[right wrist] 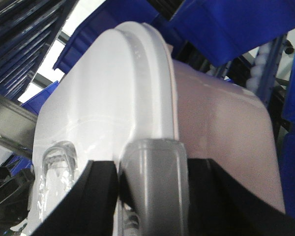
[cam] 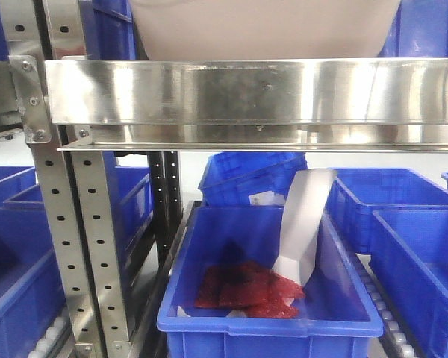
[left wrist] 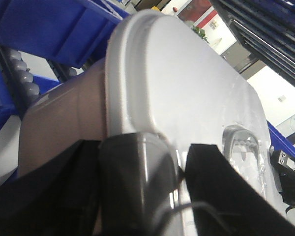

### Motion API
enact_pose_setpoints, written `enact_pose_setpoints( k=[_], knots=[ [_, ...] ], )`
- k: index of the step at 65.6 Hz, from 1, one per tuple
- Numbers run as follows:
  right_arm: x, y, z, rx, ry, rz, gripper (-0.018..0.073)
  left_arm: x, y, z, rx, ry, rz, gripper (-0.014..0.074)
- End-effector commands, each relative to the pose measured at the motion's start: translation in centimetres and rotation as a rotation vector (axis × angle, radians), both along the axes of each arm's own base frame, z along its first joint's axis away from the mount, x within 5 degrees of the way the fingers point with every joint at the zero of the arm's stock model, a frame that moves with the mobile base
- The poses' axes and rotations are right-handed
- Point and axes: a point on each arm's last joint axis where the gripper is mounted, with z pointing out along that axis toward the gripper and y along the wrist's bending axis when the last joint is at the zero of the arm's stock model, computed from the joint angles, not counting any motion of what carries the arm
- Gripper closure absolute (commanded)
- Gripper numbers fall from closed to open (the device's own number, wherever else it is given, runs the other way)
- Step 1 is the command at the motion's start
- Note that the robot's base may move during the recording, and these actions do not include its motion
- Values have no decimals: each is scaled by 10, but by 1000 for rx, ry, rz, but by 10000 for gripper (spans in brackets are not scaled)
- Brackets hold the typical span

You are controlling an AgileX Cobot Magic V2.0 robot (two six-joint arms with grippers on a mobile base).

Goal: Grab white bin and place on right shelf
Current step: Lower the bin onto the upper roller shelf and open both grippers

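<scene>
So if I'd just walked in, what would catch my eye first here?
Probably the shiny steel shelf rail across the front view, with the pale white bin sitting just behind and above it. Below, an open blue bin holds red packets and a curled white sheet. In the wrist views, the left pincer and right pincer each clamp the bin's lid rim.

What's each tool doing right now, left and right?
Left tool: shut on the white bin, clamped over the lid rim.
Right tool: shut on the same white bin, on the opposite lid rim.
</scene>
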Motion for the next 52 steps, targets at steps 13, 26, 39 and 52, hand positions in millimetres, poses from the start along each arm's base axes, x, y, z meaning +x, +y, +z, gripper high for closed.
enact_pose_setpoints(
  k=[13,26,39,52],
  knots=[
    [-7,6,30,53,-103,9,80,-16,-9,41,-113,-93,-33,337],
    [1,-2,25,38,-84,-92,-66,-12,-6,40,-98,-100,19,170],
    [10,-19,19,-20,-61,-282,-66,-3,6,39,-84,-91,141,147],
    [11,-24,18,-36,-60,-309,-63,0,19,39,-86,-93,160,162]
  ],
)
